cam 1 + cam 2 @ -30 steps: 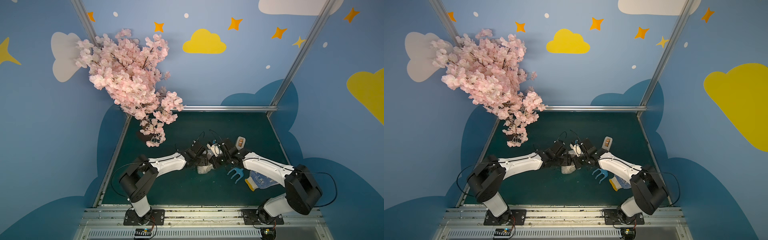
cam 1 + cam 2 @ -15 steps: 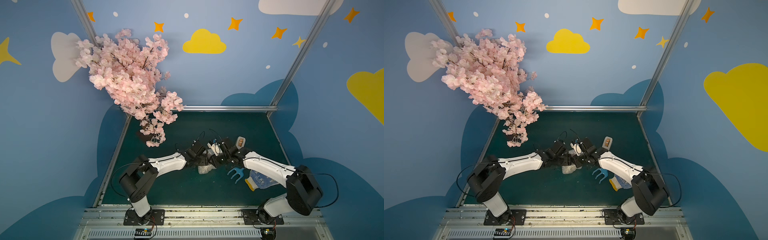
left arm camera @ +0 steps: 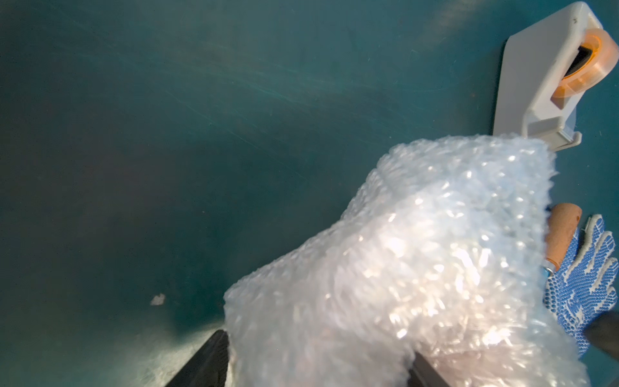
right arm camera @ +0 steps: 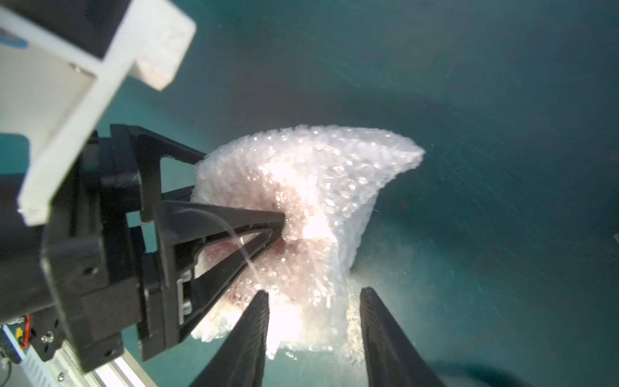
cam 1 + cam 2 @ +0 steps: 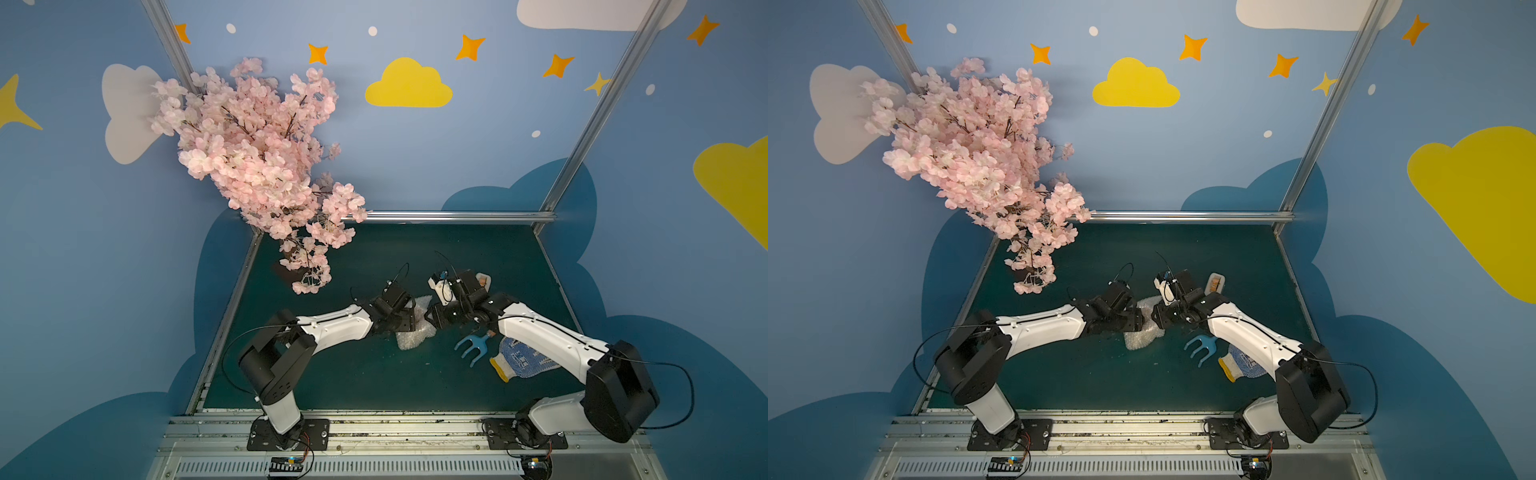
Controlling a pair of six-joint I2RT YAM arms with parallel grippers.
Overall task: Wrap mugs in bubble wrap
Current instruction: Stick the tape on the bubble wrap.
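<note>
Judging the hazards first: the crumpled sheet of clear, silvery bubble wrap (image 4: 301, 207) sits bunched on the dark green counter (image 5: 374, 382) between the two arms. Only the left claw (image 3: 318, 367) restrains it, clamped across the bundle with its fingers sunk into the plastic. The right claw (image 4: 315, 295) stands with jaws apart just short of the wrap's near edge, holding nothing. No tape is evident on the bundle, so the springy sheet is likely to unfold. A pull on the loose peaked flap could drag the contents out of the left claw's hold. The two claws work close together, so a careless advance risks finger striking finger. The white tape dispenser with its orange roll (image 3: 549, 77), the blue hand rake with a wooden handle (image 5: 471, 347) and the blue-dotted knit glove (image 5: 519, 363) lie near on the right arm's side, within sweeping range. As to concealment: the mug cannot be seen outright, and only a reddish blush shows through the plastic. Its attitude, its handle and whether the ends are covered cannot be determined. A thin clear strand crosses one left finger; its nature is unclear. In both top views the wrists mask most of the bundle.
</note>
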